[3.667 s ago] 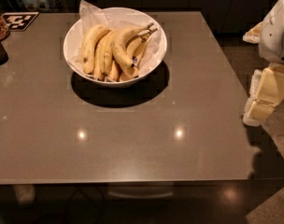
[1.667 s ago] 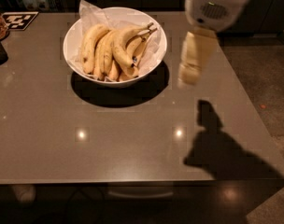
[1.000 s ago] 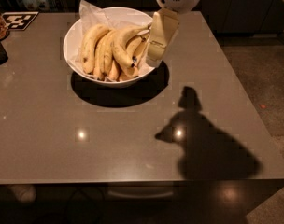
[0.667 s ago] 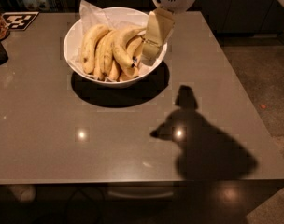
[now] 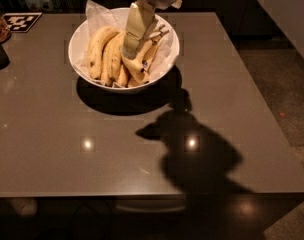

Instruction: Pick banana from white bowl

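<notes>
White and glossy, the bowl (image 5: 75, 59) sits on the grey counter (image 5: 52, 134), lined with crinkled paper (image 5: 98, 13), full of yellow bananas (image 5: 98, 49). The gripper (image 5: 128, 53) is up above, tip higher than the banana (image 5: 114, 59) mid-bunch. It grips nothing yet.
</notes>
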Controlling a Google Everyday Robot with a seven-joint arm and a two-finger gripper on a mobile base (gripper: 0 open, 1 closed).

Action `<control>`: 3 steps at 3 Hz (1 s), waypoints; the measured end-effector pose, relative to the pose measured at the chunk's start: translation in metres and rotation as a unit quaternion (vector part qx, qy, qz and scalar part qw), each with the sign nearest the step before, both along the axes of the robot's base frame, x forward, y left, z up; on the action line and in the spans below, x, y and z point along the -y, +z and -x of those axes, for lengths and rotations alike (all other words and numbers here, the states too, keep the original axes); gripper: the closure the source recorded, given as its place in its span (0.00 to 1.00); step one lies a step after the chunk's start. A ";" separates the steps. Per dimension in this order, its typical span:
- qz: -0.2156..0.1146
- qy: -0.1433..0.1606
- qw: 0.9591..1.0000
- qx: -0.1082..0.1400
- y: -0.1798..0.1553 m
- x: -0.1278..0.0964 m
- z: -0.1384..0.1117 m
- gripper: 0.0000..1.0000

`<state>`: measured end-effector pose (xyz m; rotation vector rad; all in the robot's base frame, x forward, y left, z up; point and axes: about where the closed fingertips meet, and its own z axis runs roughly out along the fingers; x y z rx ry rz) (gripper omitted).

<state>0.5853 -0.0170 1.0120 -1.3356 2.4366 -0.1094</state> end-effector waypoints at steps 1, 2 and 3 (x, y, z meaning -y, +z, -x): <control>-0.011 -0.006 1.000 -0.005 0.002 -0.016 -0.007 0.18; -0.018 0.003 1.000 -0.012 0.001 -0.035 -0.014 0.37; -0.024 0.010 0.999 -0.027 -0.006 -0.049 -0.022 0.51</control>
